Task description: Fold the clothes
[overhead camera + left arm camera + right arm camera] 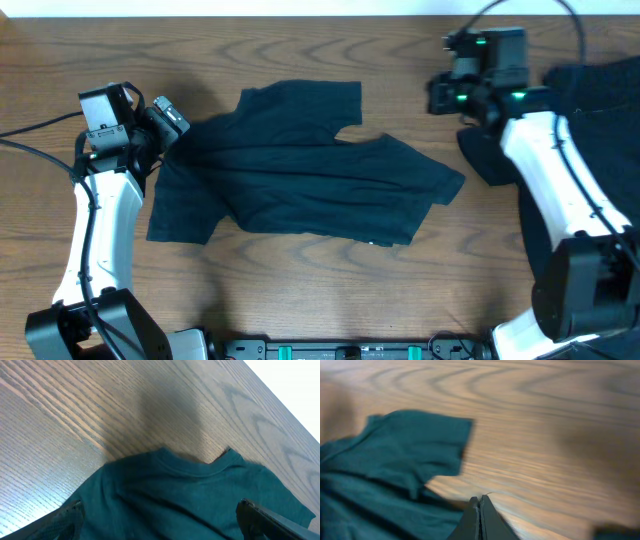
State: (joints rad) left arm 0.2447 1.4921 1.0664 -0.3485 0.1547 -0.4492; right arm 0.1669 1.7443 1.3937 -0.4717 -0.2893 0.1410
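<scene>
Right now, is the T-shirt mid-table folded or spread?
Partly folded: the T-shirt lies doubled over on itself, creased and uneven, edges not lined up, not yet a neat rectangle.

Your wood-grain table (300,300) stretches ahead of the left gripper (160,512) and the right gripper (480,502) alike. Behind the left gripper, a black cable (40,124) runs off the frame's edge; beyond the right gripper, a second cable (580,28) arcs up toward a white strip (200,7).
</scene>
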